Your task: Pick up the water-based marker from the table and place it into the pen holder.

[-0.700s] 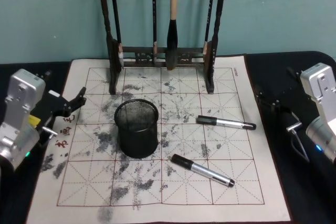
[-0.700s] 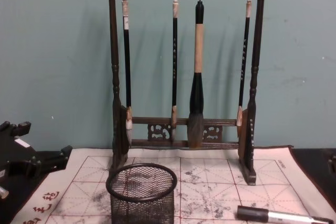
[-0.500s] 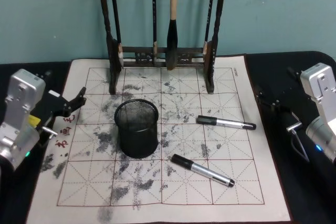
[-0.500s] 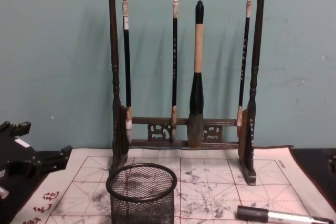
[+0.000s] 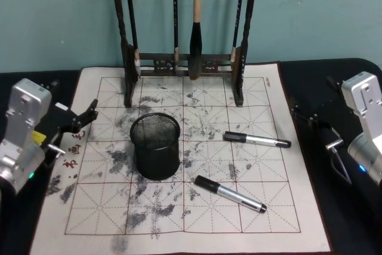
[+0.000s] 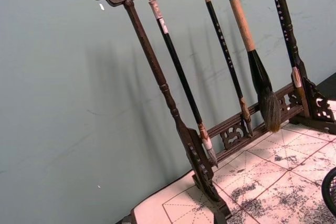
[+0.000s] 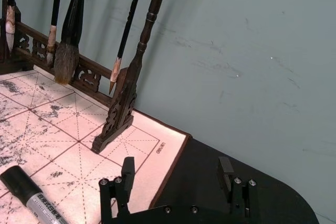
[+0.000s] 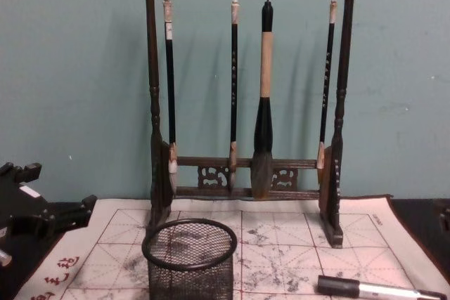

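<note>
Two black-capped, silver-barrelled water-based markers lie on the ink-stained grid mat: one [image 5: 256, 140] right of the pen holder, the other [image 5: 230, 193] nearer the mat's front edge. The farther one also appears in the chest view [image 8: 373, 289] and its cap in the right wrist view [image 7: 29, 192]. The pen holder [image 5: 156, 159], a black mesh cup, stands upright left of centre [image 8: 190, 272]. My left gripper [image 5: 83, 117] hovers open at the mat's left edge [image 8: 49, 198]. My right gripper [image 5: 307, 116] is open and holds nothing, off the mat's right edge over the black table [image 7: 176, 174].
A tall dark wooden rack [image 5: 185, 61] hung with several brushes stands across the back of the mat [image 8: 246, 173]. The white mat [image 5: 197, 219] covers the middle; black tabletop [image 5: 334, 207] lies on both sides. A teal wall rises close behind.
</note>
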